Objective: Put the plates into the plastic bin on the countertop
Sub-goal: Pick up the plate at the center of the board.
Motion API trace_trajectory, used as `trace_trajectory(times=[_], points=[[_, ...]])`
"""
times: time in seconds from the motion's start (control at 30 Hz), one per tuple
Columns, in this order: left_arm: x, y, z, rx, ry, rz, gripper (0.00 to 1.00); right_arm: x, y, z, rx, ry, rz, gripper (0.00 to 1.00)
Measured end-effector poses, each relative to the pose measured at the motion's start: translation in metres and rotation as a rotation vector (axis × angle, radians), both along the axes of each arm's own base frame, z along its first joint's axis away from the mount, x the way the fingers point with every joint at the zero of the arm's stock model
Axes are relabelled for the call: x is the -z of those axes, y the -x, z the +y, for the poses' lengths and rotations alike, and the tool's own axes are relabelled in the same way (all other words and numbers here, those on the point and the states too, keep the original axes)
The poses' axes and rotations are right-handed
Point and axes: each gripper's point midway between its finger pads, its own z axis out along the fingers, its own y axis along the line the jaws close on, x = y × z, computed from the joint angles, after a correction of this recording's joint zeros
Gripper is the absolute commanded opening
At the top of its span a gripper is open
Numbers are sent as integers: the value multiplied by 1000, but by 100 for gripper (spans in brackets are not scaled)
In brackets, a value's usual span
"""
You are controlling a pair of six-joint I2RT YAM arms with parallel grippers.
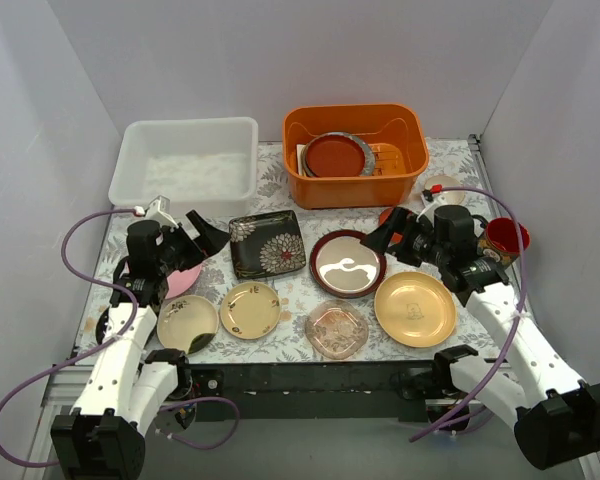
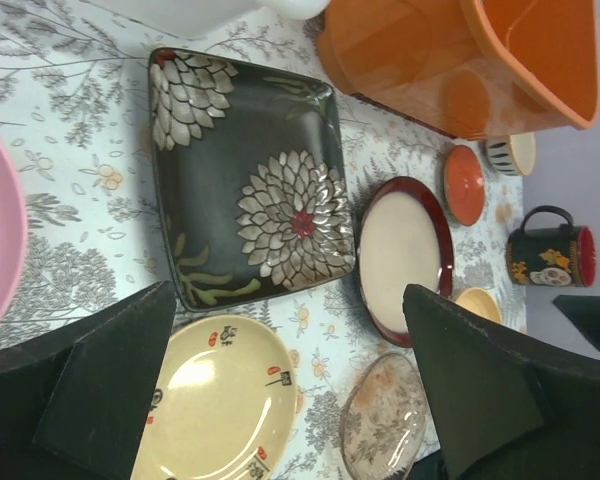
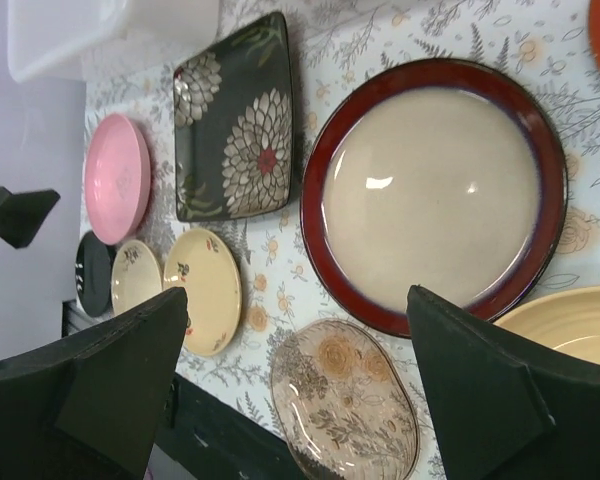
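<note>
Grey walls enclose a fern-printed counter (image 1: 298, 288). Observe that the left end effector (image 1: 208, 236) hangs released, jaws wide, between the pink plate (image 1: 187, 281) and the black square floral plate (image 1: 267, 243). The right end effector (image 1: 380, 235) is likewise released, grasping nothing, just beyond the dark-rimmed round plate (image 1: 347, 264). You will find the gold plate (image 1: 415, 309), the scalloped glass plate (image 1: 336, 329) and two cream plates (image 1: 250, 309) along the near edge. The plastic bin (image 1: 185, 160) stands at the far left corner, beside the orange tub (image 1: 355, 150).
</note>
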Motion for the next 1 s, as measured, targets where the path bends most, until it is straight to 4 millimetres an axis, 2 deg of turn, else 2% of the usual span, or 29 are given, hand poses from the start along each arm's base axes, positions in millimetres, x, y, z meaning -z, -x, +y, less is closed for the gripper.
trace_trajectory(times=[0.23,0.4,0.57,0.7,0.8,1.0], points=[[13,0,-16,48,98,43,98,17,13,33,-130,64,38,98],[44,-8,-20,44,133,173,98,26,17,58,-209,107,59,98],[66,-10,-20,23,147,266,91,36,20,87,-295,122,74,95],[75,-12,-17,-14,149,300,86,42,29,105,-351,121,79,94],[81,-15,-14,-38,145,319,84,44,34,115,-381,116,74,95],[107,-17,-15,-69,126,399,78,43,37,119,-396,112,71,94]])
